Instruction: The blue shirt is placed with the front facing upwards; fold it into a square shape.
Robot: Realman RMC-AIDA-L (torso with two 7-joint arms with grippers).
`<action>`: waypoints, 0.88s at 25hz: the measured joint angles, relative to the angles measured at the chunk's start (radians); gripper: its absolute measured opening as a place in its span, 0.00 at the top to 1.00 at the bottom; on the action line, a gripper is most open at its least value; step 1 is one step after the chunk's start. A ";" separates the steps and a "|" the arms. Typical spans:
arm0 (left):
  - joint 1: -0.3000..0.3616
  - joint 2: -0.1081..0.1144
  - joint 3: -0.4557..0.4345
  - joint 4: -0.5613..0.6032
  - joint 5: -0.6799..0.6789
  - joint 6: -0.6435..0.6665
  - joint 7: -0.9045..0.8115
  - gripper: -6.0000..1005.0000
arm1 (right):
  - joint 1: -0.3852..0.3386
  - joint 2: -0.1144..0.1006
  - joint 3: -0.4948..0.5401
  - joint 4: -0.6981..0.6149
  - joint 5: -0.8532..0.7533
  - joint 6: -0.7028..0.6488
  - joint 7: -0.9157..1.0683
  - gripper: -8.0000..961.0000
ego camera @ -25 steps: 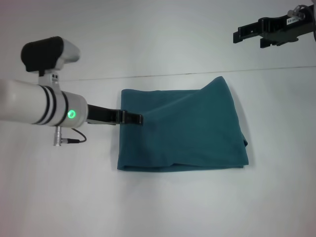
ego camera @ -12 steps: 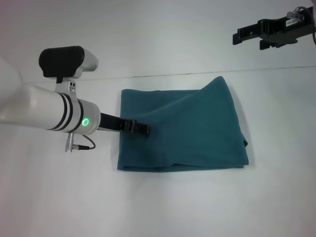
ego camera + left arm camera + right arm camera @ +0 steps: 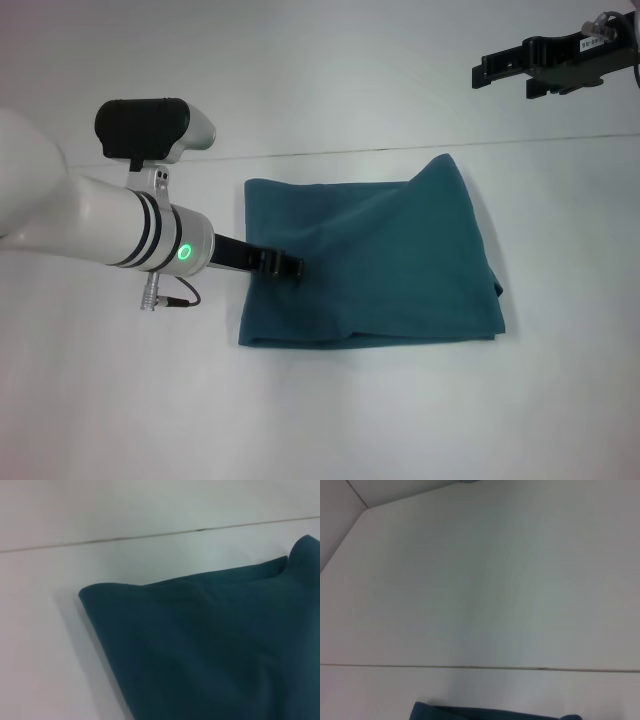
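Observation:
The blue shirt (image 3: 390, 265) lies folded into a rough square on the white table, plain teal side up, with no print showing. Its far right corner stands up slightly in a point. My left gripper (image 3: 288, 266) is low over the shirt's left edge, about halfway along that side. The left wrist view shows the shirt (image 3: 210, 645) close up, with its far left corner and smooth folded edge. My right gripper (image 3: 497, 70) is raised at the far right, well away from the cloth. Only a thin strip of the shirt (image 3: 495, 713) shows in the right wrist view.
A thin seam (image 3: 150, 160) runs across the white table (image 3: 350, 410) just behind the shirt. A cable and plug (image 3: 165, 297) hang under my left wrist.
My left arm has moved right and toward the near side, carrying its gripper along the shirt's left edge and slightly onto the cloth. The shirt and the right arm have not moved.

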 joint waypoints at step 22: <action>0.036 -0.013 0.002 0.113 0.003 0.100 0.007 0.93 | 0.008 -0.002 0.000 0.015 0.000 0.016 0.002 0.02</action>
